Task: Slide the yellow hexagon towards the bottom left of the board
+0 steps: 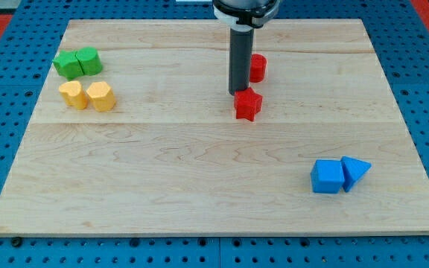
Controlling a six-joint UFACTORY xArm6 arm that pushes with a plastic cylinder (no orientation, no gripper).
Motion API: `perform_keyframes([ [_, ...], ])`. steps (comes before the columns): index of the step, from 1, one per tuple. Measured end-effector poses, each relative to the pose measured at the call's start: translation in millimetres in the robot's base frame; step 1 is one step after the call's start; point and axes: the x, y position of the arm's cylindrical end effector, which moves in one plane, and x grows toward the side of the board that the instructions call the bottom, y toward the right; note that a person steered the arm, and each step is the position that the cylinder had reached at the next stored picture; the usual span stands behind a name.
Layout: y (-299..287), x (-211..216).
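The yellow hexagon lies at the left of the wooden board, touching a second yellow block on its left whose shape I cannot make out. My tip is far to the hexagon's right, in the upper middle of the board. It stands right at the upper left edge of a red star, with a red cylinder just behind the rod to the right.
Two green blocks sit side by side above the yellow pair, near the top left corner. A blue cube and a blue triangle touch each other at the lower right.
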Motion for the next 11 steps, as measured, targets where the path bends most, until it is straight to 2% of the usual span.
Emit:
perform_keyframes([
  [1, 10.4, 20.1],
  [2, 12.7, 14.5],
  [4, -150.2, -0.6],
  [5, -181.5, -21.7],
  [6, -220.6, -22.7],
  [7, -247.8, 0.6],
  [9, -250.0, 47.7],
  [11, -241.5, 116.8],
])
